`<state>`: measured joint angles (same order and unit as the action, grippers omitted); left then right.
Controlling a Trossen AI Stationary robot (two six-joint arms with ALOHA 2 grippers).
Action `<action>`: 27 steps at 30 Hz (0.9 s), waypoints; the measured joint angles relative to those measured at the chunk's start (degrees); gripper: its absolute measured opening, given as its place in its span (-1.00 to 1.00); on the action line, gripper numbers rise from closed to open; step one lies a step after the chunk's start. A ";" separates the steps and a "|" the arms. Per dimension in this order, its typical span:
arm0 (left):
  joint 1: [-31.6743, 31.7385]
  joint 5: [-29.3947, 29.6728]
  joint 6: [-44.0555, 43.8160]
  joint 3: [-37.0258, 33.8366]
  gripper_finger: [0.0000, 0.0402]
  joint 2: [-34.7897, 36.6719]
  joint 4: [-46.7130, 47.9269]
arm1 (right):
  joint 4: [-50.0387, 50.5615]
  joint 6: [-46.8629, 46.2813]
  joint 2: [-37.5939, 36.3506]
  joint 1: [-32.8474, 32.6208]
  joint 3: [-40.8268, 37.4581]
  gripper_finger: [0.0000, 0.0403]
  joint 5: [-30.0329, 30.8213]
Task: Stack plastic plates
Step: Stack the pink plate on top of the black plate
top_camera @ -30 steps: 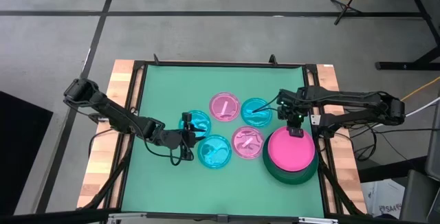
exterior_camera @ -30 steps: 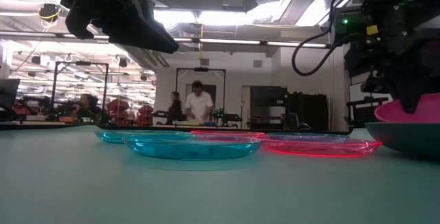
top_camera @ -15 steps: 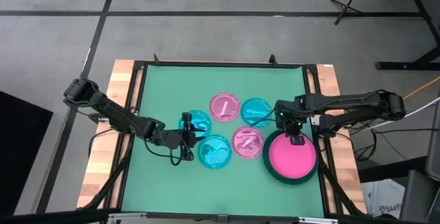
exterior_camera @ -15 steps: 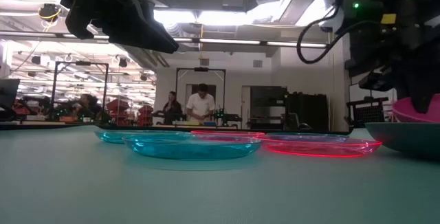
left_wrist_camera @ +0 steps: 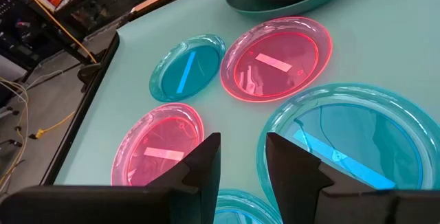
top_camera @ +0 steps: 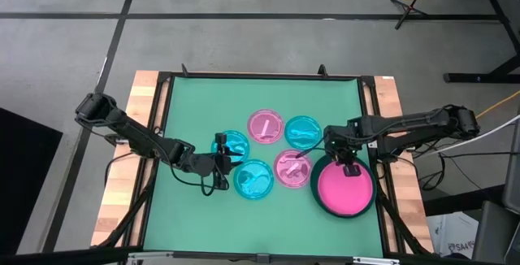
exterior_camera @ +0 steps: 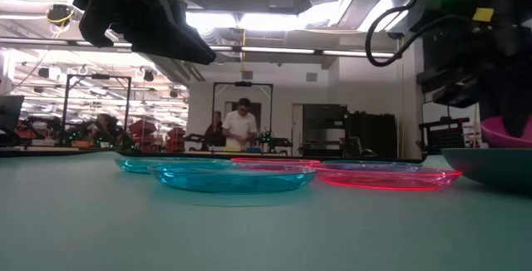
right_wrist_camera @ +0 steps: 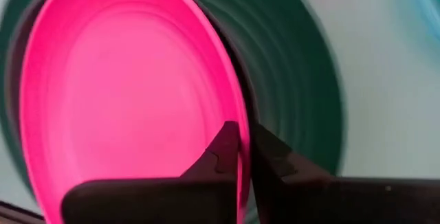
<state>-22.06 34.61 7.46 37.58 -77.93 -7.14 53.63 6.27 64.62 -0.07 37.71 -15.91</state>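
High view: right gripper (top_camera: pixel 348 167) has its jaws pinching the rim of the hot pink plate (top_camera: pixel 344 189), which sits tilted in the dark green plate (top_camera: pixel 319 201) on the desk (top_camera: pixel 195 102). Left gripper (top_camera: pixel 223 160) (jaws slightly spread) hovers beside two cyan plates (top_camera: pixel 253 179); pink ones (top_camera: pixel 265 126) lie nearby.
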 joint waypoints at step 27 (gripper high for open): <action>0.02 0.00 -2.54 0.00 -0.45 0.00 0.00 | 0.04 -0.64 0.02 0.08 0.00 -0.45 3.51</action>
<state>-22.04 34.61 4.93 37.58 -77.93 -7.14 53.67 5.63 64.64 0.01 37.71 -12.40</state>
